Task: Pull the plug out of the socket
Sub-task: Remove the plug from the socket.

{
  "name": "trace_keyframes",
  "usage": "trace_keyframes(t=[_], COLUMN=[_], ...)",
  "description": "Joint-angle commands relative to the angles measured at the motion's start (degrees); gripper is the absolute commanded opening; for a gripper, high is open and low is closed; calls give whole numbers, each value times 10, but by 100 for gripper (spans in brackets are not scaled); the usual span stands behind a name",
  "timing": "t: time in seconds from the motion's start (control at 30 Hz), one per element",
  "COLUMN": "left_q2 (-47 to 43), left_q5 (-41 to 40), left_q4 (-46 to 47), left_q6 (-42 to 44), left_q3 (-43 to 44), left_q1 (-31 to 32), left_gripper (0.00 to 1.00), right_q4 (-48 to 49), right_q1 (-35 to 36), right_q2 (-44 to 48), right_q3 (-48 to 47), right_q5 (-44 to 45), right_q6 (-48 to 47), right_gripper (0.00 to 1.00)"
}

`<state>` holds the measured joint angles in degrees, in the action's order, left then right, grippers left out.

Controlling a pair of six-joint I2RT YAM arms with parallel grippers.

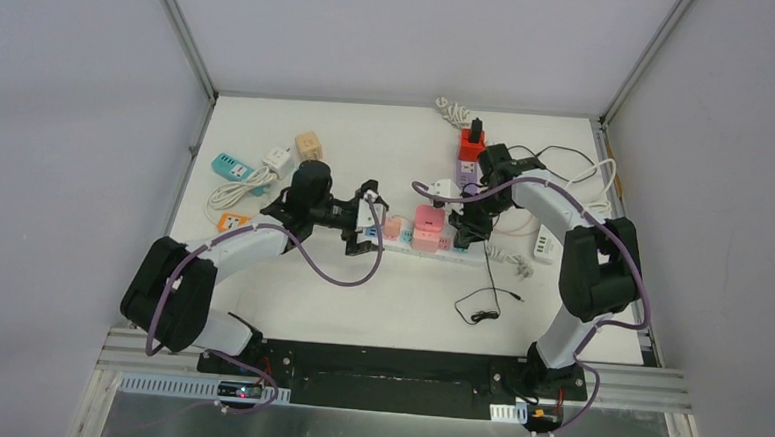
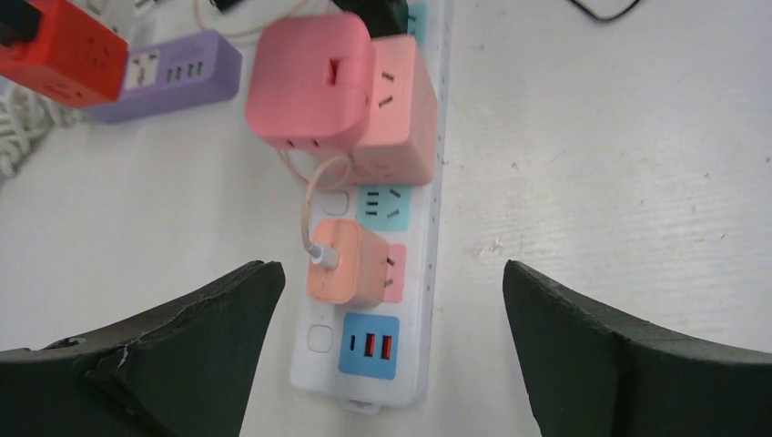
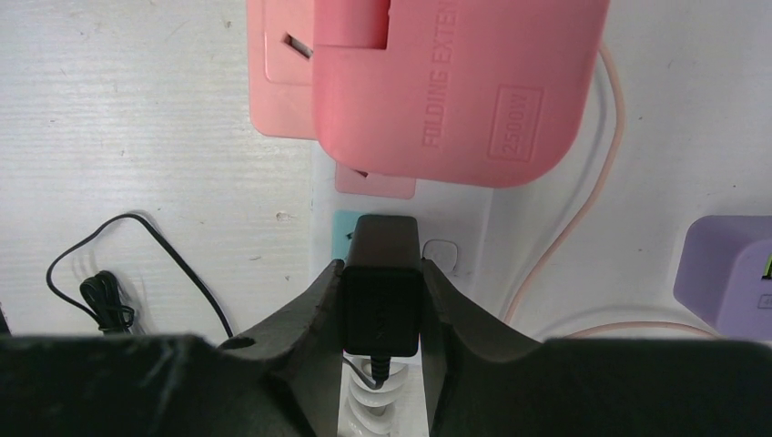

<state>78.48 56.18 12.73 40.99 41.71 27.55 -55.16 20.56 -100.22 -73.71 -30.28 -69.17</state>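
R gripper [image 3: 382, 308] clamped on black plug [image 3: 383, 259] btwn its fingers — L gripper [image 2: 393, 291] wide apart.

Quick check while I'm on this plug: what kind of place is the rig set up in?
Probably a lab test cell, not a home: a white table boxed in by plain grey panels on aluminium framing, with many power strips and adapters laid out as practice pieces.
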Motion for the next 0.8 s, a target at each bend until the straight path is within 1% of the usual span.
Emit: trace_keyframes(t=[0.0,0.07,0.2,0.4,0.47,0.57,0.77], left_q2=[55,77,113,133,143,154,165], left_q5=[-4,-7,-38,-10,-10,-10,-20], left_q4=[-89,-104,-77,-19,17,86,102], left_q6=[125,142,140,121,104,63,40], left_q3=[47,64,73,62,51,35,38], left_q1=[-4,-4,-3,-2,3,6,12], left_gripper=[99,98,95,90,89,85,74], right_q4=[-44,-38,-25,-24,-23,-20,-12], right_q1=[-3,-4,-5,-5,-5,-5,-5], right_q2=[7,12,21,22,23,23,24], right_q3=[24,29,37,37,38,41,47], right_q5=[-3,-1,-3,-8,-8,-8,-9], right_q6=[-39,-39,-39,-40,-41,-42,-42], right_gripper=[0,0,0,0,0,0,0])
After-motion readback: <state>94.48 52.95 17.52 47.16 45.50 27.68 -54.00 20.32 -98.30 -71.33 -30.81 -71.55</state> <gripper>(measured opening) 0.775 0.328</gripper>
